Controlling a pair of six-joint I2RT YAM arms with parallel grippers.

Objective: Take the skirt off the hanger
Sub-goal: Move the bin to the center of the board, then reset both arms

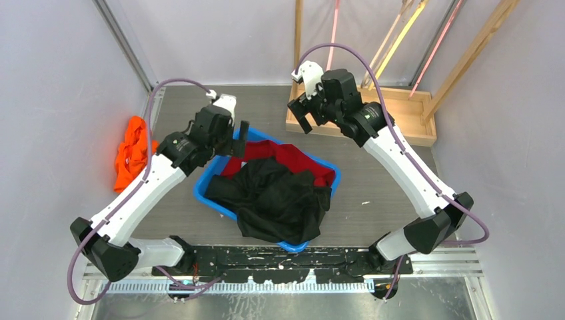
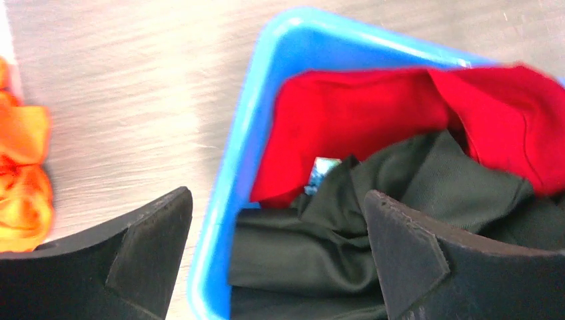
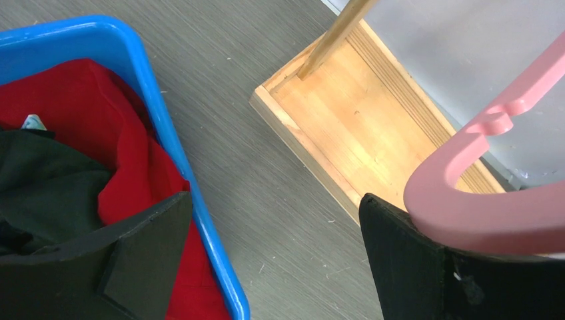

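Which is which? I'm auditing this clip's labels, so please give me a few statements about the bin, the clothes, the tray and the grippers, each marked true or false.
1. The blue bin holds a red garment and a black garment. True.
2. The orange cloth lies inside the bin. False: it lies on the table, left of the bin.
3. The left gripper and the right gripper are both open. True.
4. The wooden tray sits at the near edge, between the arm bases. False: it sits at the far right of the table.
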